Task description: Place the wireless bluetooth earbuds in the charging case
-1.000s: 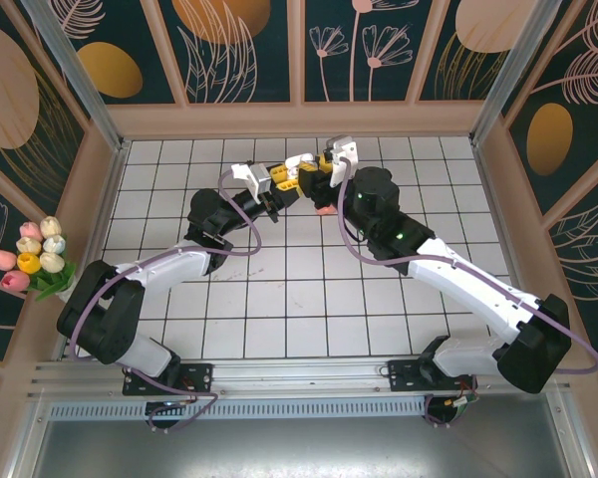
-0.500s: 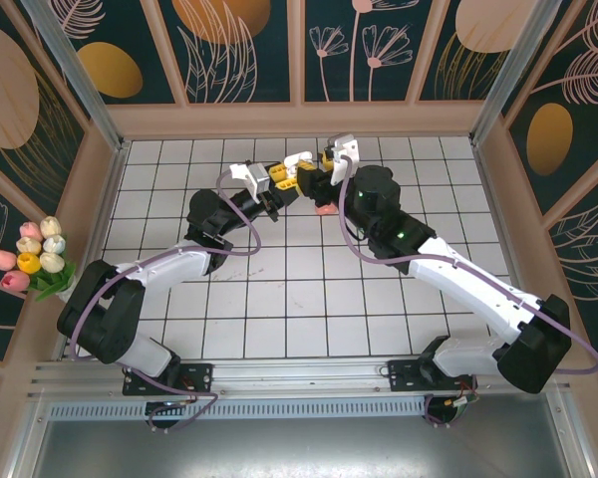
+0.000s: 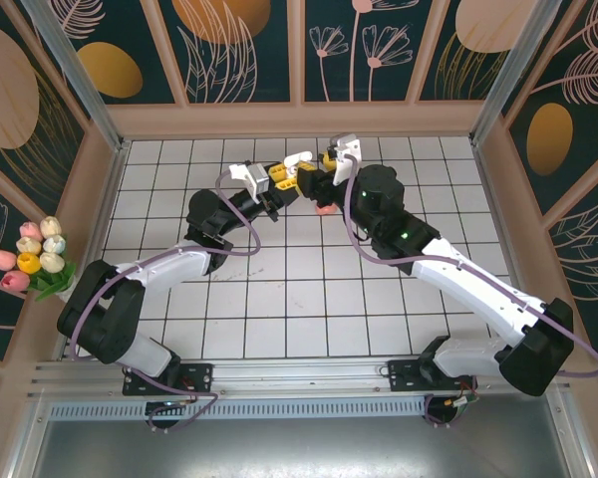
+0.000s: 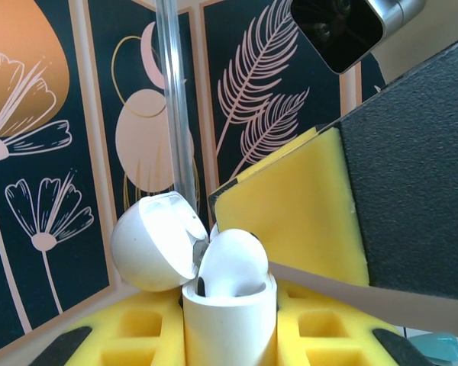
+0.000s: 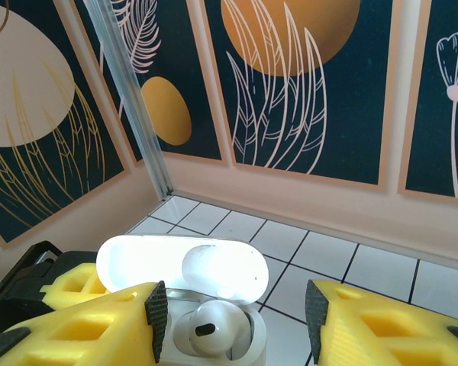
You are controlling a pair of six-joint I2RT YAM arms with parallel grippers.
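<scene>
Earbud (image 5: 211,329), white, sits head-up in the case (image 4: 229,328), its rounded top standing just above the rim. The lid (image 4: 153,240) is swung back to the left. Your left gripper (image 4: 229,335) is clamped on the case body, a yellow pad on each side, and holds it off the tiles (image 3: 279,299) at the far middle of the floor.

Against a second ago, your right gripper (image 5: 235,316) has spread its jaws wider and has shifted a little farther from you. The left gripper and the case stay where they were.

The right gripper's jaws stand well apart with nothing between the pads but air. The case and earbud lie between and just below its two fingertips, nearer the left one.

On the tiles just near of the right gripper lies a small pink thing (image 3: 324,209), too small to tell apart.
</scene>
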